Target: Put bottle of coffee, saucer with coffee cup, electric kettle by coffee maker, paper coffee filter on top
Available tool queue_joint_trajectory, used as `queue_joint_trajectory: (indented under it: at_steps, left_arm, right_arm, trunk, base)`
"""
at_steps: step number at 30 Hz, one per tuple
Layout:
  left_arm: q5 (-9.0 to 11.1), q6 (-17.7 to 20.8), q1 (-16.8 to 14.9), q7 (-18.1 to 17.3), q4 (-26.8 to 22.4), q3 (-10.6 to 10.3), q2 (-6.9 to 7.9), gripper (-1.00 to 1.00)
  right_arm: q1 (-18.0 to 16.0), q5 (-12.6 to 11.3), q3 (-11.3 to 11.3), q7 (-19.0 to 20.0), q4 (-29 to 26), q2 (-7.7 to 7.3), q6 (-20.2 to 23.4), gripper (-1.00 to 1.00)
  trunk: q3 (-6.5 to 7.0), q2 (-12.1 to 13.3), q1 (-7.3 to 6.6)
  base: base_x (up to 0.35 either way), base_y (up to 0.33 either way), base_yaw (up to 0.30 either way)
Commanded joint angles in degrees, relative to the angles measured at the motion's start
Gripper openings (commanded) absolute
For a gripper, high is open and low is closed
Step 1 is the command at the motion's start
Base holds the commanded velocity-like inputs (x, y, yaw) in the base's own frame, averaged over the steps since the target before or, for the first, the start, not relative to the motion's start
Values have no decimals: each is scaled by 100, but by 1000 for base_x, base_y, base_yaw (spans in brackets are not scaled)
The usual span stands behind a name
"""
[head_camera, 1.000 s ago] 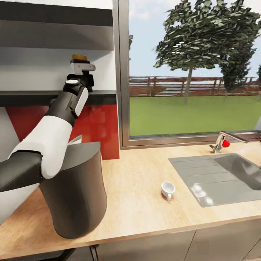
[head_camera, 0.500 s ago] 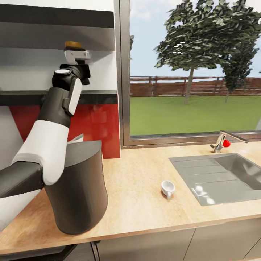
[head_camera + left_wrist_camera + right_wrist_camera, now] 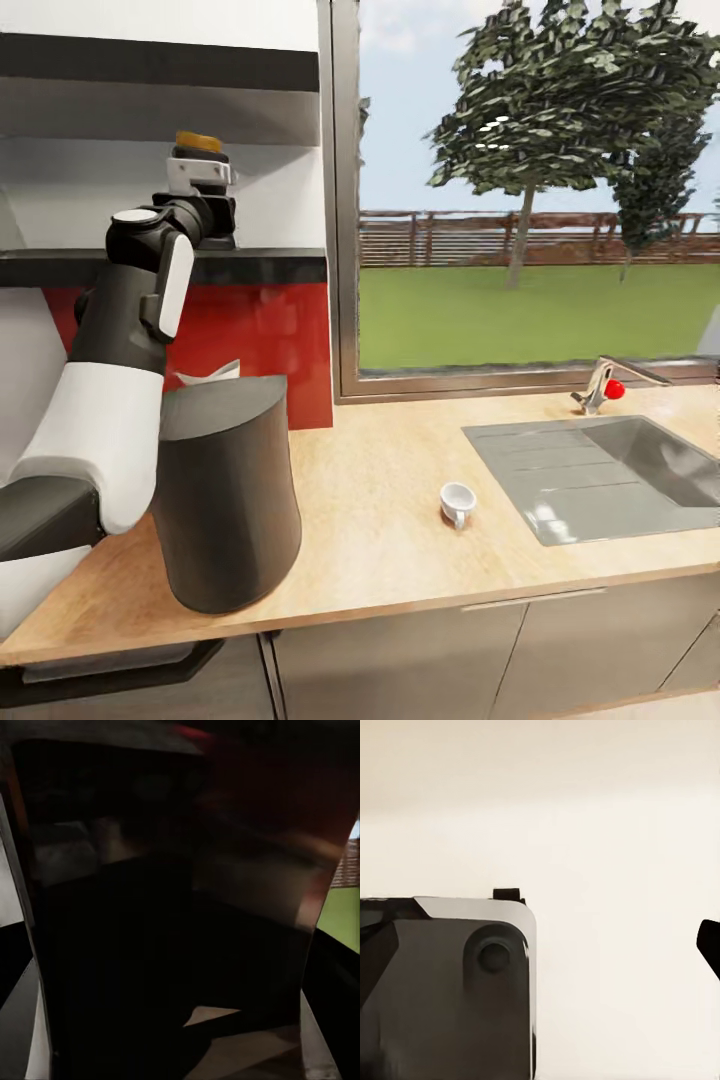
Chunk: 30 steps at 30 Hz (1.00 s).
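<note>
Countertop [image 3: 380, 520] of pale wood runs across the head view, with a steel sink [image 3: 610, 480] set in at 3 o'clock and a faucet [image 3: 600, 385] behind it under a wide window [image 3: 530, 190]. Red backsplash [image 3: 260, 340] sits at 10 o'clock beneath a dark kitchen shelf [image 3: 250, 265].

Coffee maker [image 3: 228, 495], dark grey, stands on the counter at 8 o'clock, a white paper coffee filter [image 3: 212, 374] peeking up behind its top edge. Coffee cup [image 3: 457, 501] stands upright near centre, well apart from the coffee maker.

Left gripper [image 3: 200, 170] is raised to the shelf at 11 o'clock, at the bottle of coffee [image 3: 198, 142], whose amber cap shows just above it. Dark bottle body crowds the left wrist view; cannot tell whether the jaws clamp it.

Bare counter lies between cup and coffee maker.
</note>
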Motion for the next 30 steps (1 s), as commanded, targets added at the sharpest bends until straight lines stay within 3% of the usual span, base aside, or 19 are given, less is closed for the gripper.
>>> queue_joint_trajectory:
  at_steps: [1, 30]
  left_arm:
    - [-7, 28, -1, 24, -7, -20, 8, -100]
    - [3, 47, 0, 17, -231, -42, -14, -100]
  right_arm:
    - [-2, 6, 8, -17, 6, 0, -17, 100]
    - [-2, -1, -5, -17, 3, -6, -17, 100]
  trunk:
    - [-3, -4, -1]
    - [-3, -4, -1]
  base:
    - [-313, 0, 0]
    - [-225, -21, 0]
